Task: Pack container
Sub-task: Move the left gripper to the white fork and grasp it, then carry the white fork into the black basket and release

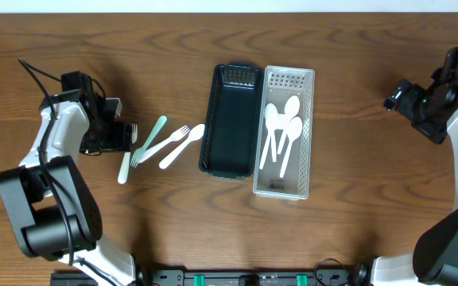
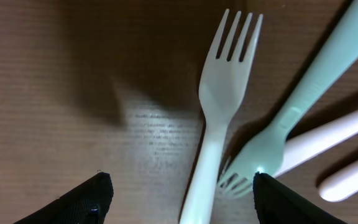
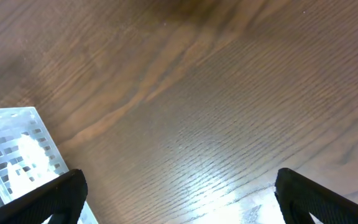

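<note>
A dark green container stands mid-table beside a white perforated container that holds several white spoons. To their left lie a white fork, a mint green fork, another white fork and a white spoon. My left gripper is open and low over the white fork, with the handle between its fingers. The mint fork lies just to the right. My right gripper is open and empty above bare table.
The corner of the white perforated container shows at the left of the right wrist view. Two white handles lie at the right edge of the left wrist view. Brown wooden table all around.
</note>
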Tool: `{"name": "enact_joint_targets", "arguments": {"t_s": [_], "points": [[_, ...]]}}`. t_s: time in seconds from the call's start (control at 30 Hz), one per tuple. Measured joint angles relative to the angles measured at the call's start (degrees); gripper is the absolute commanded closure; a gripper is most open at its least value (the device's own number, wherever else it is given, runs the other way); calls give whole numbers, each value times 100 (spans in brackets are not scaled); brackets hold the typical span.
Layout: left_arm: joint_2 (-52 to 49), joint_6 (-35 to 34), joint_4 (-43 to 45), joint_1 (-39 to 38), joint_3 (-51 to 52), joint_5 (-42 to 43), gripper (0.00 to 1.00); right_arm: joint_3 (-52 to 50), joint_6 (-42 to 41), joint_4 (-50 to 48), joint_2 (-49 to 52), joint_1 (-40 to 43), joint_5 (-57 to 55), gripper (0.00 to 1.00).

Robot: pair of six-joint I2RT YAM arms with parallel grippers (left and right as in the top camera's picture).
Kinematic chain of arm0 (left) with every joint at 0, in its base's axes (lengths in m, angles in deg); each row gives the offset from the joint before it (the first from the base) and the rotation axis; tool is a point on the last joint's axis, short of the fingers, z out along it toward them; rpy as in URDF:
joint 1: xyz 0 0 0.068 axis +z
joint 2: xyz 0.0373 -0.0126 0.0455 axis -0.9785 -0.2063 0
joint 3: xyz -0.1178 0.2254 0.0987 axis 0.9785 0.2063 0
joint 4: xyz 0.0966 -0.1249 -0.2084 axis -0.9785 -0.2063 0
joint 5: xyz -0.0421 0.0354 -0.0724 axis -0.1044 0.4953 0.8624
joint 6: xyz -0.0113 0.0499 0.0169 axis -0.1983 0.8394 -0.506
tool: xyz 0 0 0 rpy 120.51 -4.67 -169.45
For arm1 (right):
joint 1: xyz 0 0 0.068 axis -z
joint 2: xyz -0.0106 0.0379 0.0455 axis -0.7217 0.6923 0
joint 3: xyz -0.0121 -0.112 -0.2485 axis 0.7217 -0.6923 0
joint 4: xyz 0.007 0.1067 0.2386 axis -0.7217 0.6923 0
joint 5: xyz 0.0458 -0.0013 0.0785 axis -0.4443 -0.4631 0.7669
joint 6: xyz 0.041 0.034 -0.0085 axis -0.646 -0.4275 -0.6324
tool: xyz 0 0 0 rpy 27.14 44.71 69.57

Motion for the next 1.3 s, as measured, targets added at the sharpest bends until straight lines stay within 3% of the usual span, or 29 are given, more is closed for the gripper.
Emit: {"name": "enact_joint_targets", "arguments": {"t_s": [0.2,0.33,0.57,0.83,1.1,1.3], "points": [[-271,125,59,-63,0,0,26,0,-2,17,0,0,0,1],[-439,144,146,-160,0,2,35,0,7,17,0,0,0,1],[-610,164,186,-280,-48,-13,56,2,28,35,0,0,-2,1],[-638,199,179,-282,-70,-31,94,0,31,35,0,0,-44,1],[-529,-28,-422,-304,-295,-37,94,0,42,37,0,0,-44,1],[474,-608,-1051,-822,-1093,0,94,0,44,35,0,0,-48,1]]}}
